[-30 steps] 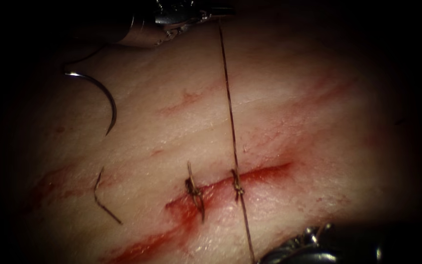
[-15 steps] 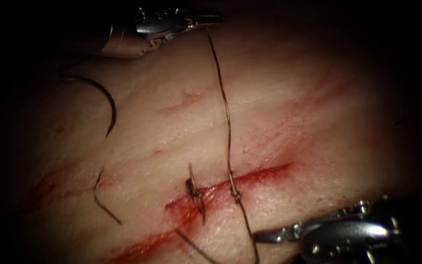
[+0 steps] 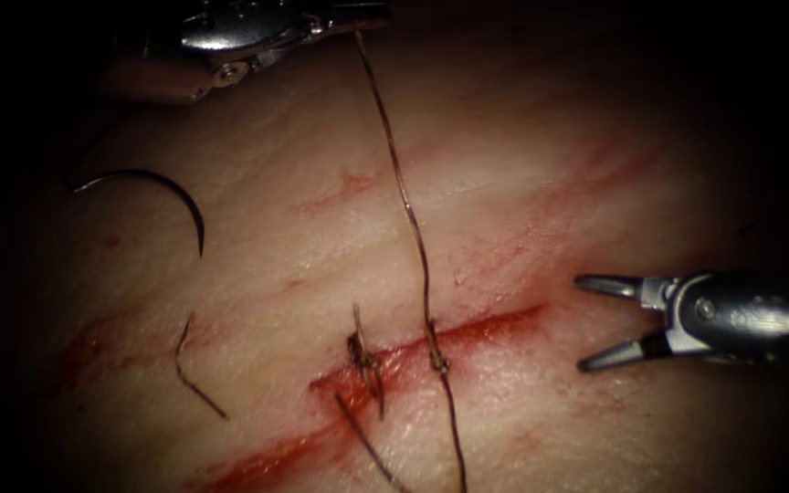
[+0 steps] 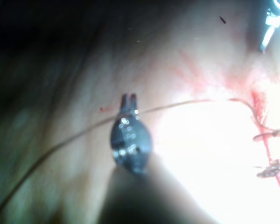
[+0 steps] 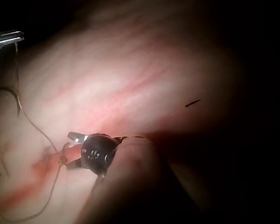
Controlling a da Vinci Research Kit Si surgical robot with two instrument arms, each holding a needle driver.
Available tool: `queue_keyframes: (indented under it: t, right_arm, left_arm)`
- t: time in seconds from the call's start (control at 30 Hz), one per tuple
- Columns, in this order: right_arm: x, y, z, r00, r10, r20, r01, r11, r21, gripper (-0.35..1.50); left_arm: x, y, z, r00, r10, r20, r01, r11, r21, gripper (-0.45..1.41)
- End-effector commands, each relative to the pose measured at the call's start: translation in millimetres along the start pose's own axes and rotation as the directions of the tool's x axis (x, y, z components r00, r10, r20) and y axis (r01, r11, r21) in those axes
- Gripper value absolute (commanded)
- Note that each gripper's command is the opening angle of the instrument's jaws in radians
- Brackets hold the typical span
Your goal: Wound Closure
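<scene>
Your left pincer (image 3: 372, 15) sits at the far edge of the tissue (image 3: 541, 183), jaws pressed together on the thread (image 3: 404, 192). That strand runs from the jaws down to the knot (image 3: 438, 362) on the cut (image 3: 468, 330) and looks slightly wavy, not taut. Your right pincer (image 3: 595, 324) hangs right of the cut, jaws spread, holding nothing. The needle (image 3: 171, 187) lies loose on the tissue surface well left of the cut, not in the tissue, w/ no tool on it. A second stitch (image 3: 362, 356) w/ trimmed ends sits just left of the knot, and a cut end of thread (image 3: 195, 374) lies further left.

Risks, as I judge them:
- Pull harder w/ the left pincer and the load goes straight to the knot; it could drag the cut's edge or tear through.
- The tail (image 3: 454, 429) below the knot is free; nothing is countering tension on that side, so the knot may loosen.
- The open right jaws are near the cut; a careless approach could snag the strand or nick the tissue.
- The unattended needle could catch trailing thread.

Views: the endoscope gives you the needle, both stitches and the red fluid (image 3: 276, 456) along the cut. The left wrist view shows the left pincer (image 4: 128, 99) from behind w/ the thread (image 4: 182, 103) crossing at its tips, confirming the grip. The right wrist view shows the right pincer (image 5: 73, 150) spread just beside the knot, closer than the endoscope suggests.
</scene>
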Motion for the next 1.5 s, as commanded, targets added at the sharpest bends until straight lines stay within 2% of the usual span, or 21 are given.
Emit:
queue_keyframes:
  t: [0.03, 0.07, 0.17, 0.23, 0.43, 0.63, 0.83, 1.2, 1.4, 1.5]
  right_arm:
    - [-0.2, 0.6, 2.2, 1.0, 0.01, -0.015, -0.009, 0.999, 0.034, 1.11]
    - [-0.1, 0.8, 2.7, 0.999, 0.029, -0.025, -0.028, 0.998, 0.057, 1.03]
    - [0.5, 1.7, 4.5, 0.994, 0.082, -0.076, -0.074, 0.992, 0.106, 1.01]
    - [1.0, 1.7, 5.8, 0.984, 0.143, -0.103, -0.127, 0.98, 0.152, 1.06]
    - [3.0, 1.7, 8.9, 0.974, 0.185, -0.132, -0.161, 0.971, 0.177, 1.3]
    - [4.4, 1.5, 12.1, 0.975, 0.177, -0.132, -0.151, 0.971, 0.185, 1.3]
    - [4.1, 1.5, 15.8, 0.98, 0.164, -0.116, -0.145, 0.976, 0.16, 1.33]
    - [4.1, 2.9, 16.9, 0.979, 0.167, -0.116, -0.15, 0.978, 0.147, 1.31]
    - [2.9, 2.2, 19.9, 0.983, 0.146, -0.113, -0.13, 0.982, 0.138, 1.31]
    - [2.7, 2.3, 20.2, 0.983, 0.145, -0.113, -0.129, 0.982, 0.135, 1.31]
  left_arm:
    - [0.1, 0.1, 0.5, 1.0, 0.003, -0.002, -0.003, 1.0, -0.003, -0.45]
    - [0.6, 0.4, 0.4, 1.0, 0.01, -0.002, -0.01, 1.0, -0.004, -0.45]
    - [2.6, 1.1, -0.6, 1.0, 0.021, -0.013, -0.021, 1.0, -0.004, -0.45]
    - [3.6, 1.4, -1.2, 1.0, 0.022, -0.016, -0.022, 1.0, -0.007, -0.45]
    - [4.3, 2.0, -1.8, 0.999, 0.031, -0.02, -0.031, 0.999, -0.006, -0.45]
    - [4.3, 2.3, -1.8, 0.999, 0.031, -0.02, -0.031, 0.999, -0.007, -0.45]
    - [4.4, 2.9, -1.9, 0.999, 0.037, -0.024, -0.037, 0.999, -0.014, -0.45]
    - [5.3, 3.7, -2.4, 0.999, 0.034, -0.032, -0.035, 0.999, -0.019, -0.45]
    - [6.3, 3.7, -2.6, 0.998, 0.041, -0.04, -0.042, 0.999, -0.02, -0.45]
    - [6.3, 3.8, -2.6, 0.998, 0.041, -0.04, -0.042, 0.999, -0.02, -0.45]
